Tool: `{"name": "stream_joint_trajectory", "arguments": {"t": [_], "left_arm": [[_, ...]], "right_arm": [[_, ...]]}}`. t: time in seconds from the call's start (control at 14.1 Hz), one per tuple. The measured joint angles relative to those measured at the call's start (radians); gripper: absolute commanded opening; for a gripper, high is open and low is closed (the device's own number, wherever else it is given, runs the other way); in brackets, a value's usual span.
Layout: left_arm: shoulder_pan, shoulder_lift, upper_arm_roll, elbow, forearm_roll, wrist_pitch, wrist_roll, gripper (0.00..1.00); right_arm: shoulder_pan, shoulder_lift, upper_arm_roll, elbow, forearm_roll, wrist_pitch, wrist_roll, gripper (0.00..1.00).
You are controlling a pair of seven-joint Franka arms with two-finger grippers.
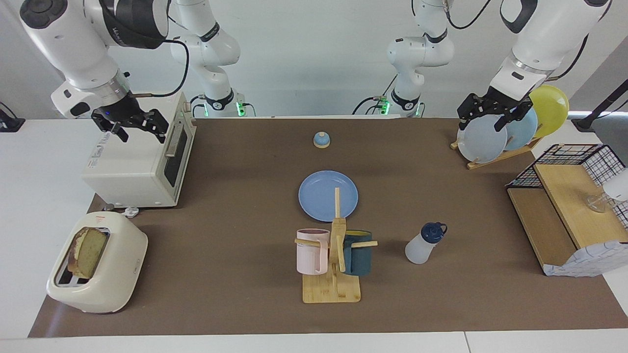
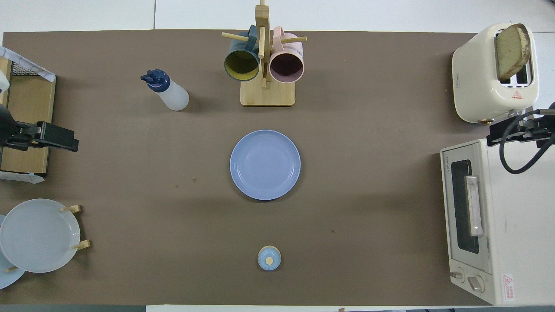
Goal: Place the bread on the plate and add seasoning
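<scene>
A tan slice of bread point(image 1: 88, 252) point(image 2: 511, 50) stands upright in a slot of the cream toaster point(image 1: 110, 279) at the right arm's end of the table. The round blue plate point(image 1: 328, 195) point(image 2: 265, 164) lies bare at mid-table. The seasoning point(image 1: 424, 243) point(image 2: 167, 90), a translucent white bottle with a navy cap, stands farther from the robots than the plate, toward the left arm's end. My right gripper point(image 1: 141, 131) hangs open and holds nothing over the white toaster oven point(image 1: 142, 166). Near the wooden shelf, my left gripper point(image 1: 483, 118) is open too, with nothing in it.
A wooden mug tree point(image 1: 333, 284) with a pink and a dark teal mug stands just beside the plate, farther from the robots. A small blue-domed bell point(image 1: 321, 140) sits nearer to them. A wooden shelf with a wire basket point(image 1: 564, 206) fills the left arm's end.
</scene>
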Motion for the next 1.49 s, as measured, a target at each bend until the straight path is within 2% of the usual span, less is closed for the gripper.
{"name": "stream_joint_trajectory", "arguments": {"t": [0.92,1.28,1.49], "left_arm": [[0.002,0.000,0.002,0.000,0.000,-0.001,0.000,1.00],[0.004,-0.002,0.003,-0.011,0.000,0.003,0.000,1.00],[0.001,-0.017,0.000,-0.062,0.000,0.082,0.000,1.00]], "right_arm": [[0.001,0.000,0.001,0.002,-0.001,0.012,-0.004,1.00],[-0.002,0.006,0.000,-0.003,-0.002,0.184,-0.004,1.00],[-0.002,0.020,0.000,-0.016,-0.002,0.349,-0.011,1.00]]}}
